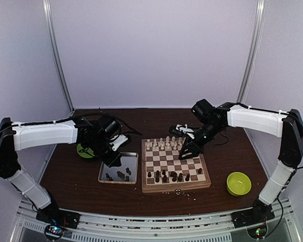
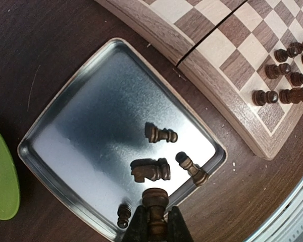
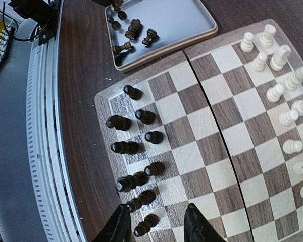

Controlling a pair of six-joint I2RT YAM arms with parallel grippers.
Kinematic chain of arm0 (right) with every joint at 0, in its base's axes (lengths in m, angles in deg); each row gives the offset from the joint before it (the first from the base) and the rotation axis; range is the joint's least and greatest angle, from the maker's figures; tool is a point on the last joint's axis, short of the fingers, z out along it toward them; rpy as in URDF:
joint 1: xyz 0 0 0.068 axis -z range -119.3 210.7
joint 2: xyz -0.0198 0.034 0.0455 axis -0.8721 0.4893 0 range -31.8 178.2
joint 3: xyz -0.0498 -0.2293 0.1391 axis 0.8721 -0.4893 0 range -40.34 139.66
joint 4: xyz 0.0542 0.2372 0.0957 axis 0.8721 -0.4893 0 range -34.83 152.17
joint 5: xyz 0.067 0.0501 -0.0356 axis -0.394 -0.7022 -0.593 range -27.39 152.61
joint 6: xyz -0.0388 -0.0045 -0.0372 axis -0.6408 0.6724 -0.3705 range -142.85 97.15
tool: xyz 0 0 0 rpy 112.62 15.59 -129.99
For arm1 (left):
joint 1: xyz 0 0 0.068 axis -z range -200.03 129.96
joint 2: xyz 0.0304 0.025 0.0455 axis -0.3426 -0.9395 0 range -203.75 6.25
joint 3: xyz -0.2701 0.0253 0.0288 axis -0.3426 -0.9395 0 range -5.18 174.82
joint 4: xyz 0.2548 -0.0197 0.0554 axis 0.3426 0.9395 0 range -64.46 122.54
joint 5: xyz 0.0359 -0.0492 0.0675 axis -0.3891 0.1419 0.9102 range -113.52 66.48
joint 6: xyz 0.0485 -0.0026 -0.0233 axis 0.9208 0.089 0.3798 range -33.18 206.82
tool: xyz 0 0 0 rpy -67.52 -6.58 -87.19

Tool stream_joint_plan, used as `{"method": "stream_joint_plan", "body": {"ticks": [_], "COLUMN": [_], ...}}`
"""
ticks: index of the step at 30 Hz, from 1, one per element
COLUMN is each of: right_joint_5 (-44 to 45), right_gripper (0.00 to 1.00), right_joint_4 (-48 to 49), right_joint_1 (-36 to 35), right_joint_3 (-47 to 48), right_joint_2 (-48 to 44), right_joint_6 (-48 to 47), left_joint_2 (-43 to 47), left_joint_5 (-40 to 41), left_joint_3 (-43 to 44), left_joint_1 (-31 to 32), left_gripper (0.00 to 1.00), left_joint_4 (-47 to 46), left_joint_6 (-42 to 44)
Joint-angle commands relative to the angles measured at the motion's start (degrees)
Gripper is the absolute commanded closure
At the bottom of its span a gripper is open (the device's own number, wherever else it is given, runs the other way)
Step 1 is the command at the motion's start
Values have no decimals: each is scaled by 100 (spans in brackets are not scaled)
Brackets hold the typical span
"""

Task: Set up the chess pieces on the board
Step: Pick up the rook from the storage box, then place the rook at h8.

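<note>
We count roughly twelve small dark wooden chessmen (image 3: 141, 176) on checkered wooden board (image 3: 202, 131), few left in silver metal tray (image 2: 55, 146); left pincer (image 2: 155, 222) clamps one chessman (image 2: 155, 197), right pincer (image 3: 156, 222) spread, empty.

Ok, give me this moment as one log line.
left claw: shut on dark chessman, above tray | tray: dark pieces lying inside | right claw: open, over board, dark side

The board (image 1: 197, 164) is checkered in light and dark brown with a tan border. The chess pieces (image 3: 145, 117) are dark brown to black, and the other chessmen (image 3: 275, 93) are pale cream. The tray (image 2: 91, 126) is silver and the table (image 1: 232, 151) is dark brown. The bowl (image 1: 239, 183) by the table's right edge is yellow-green. The arms (image 1: 252, 120) are white with black joints.
</note>
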Motion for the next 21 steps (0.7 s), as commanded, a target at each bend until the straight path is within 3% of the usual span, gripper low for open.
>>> {"method": "stream_joint_plan", "body": {"ticks": [1, 8, 13, 21], "right_joint_5": [-310, -418, -648, -571], "right_gripper": [64, 63, 63, 62], "right_joint_4": [-452, -724, -583, -319], "right_joint_1": [-271, -624, -631, -104], "right_joint_3": [617, 1685, 2015, 1022], "right_joint_2": [359, 901, 976, -80], "right_joint_6": [141, 540, 864, 707], "left_joint_2": [28, 518, 1073, 510], "left_joint_5": [-157, -339, -919, -1590], "left_joint_3": [-181, -284, -424, 430], "left_joint_1": [-32, -32, -32, 98], "left_gripper": [100, 100, 100, 100], "left_joint_4": [-361, -584, -1425, -1334], "left_joint_6": [77, -174, -616, -427]}}
